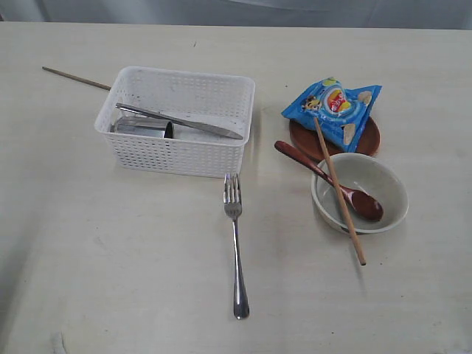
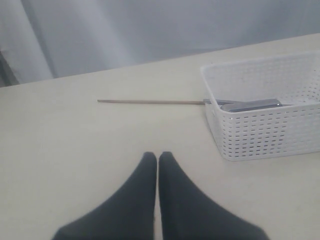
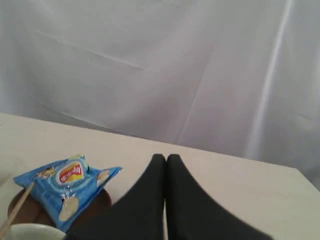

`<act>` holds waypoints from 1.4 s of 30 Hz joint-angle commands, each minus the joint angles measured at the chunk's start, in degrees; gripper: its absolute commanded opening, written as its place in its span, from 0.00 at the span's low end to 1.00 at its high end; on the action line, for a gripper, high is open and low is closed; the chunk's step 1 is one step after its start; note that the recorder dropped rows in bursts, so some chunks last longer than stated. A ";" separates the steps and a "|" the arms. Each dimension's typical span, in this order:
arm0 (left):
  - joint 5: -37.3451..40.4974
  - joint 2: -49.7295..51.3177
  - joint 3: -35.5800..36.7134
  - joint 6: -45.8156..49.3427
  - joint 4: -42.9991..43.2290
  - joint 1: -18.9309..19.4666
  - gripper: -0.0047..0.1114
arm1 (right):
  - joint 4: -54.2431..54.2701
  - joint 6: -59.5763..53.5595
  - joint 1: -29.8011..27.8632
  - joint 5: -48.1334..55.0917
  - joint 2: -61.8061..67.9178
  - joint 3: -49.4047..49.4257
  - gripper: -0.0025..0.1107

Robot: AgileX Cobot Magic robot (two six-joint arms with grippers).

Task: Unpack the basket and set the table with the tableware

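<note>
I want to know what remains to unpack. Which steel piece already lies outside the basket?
The fork, lying flat on the table near a corner of the basket; the knife and the cup are inside the basket.

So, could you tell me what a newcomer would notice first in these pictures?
Probably the bright blue snack bag lying on the brown plate at the right, with a chopstick and wooden spoon laid over the white bowl beside it. Next, the white basket at centre-left, a knife and steel cup inside, and the fork lying beside it.
</note>
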 commanded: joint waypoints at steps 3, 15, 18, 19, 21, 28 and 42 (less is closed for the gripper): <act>-0.38 -0.16 0.17 -0.26 0.25 0.37 0.05 | -3.26 0.29 -0.27 4.86 -0.31 0.27 0.02; -0.38 -0.16 0.17 -0.26 0.25 0.37 0.05 | -3.37 6.69 -0.27 14.27 -0.31 0.27 0.02; -0.38 -0.16 0.17 -0.26 0.25 0.37 0.05 | -3.37 6.69 -0.27 14.27 -0.31 0.27 0.02; -0.38 -0.16 0.17 -0.26 0.25 0.37 0.05 | -3.37 6.69 -0.27 14.27 -0.31 0.27 0.02; -0.38 -0.16 0.17 -0.26 0.25 0.37 0.05 | -3.37 6.69 -0.27 14.27 -0.31 0.27 0.02; -0.38 -0.16 0.17 -0.26 0.25 0.37 0.05 | -3.37 6.68 -0.27 14.27 -0.31 0.27 0.02; -7.69 -0.16 0.17 0.59 5.66 0.37 0.05 | -3.37 6.68 -0.27 14.27 -0.31 0.27 0.02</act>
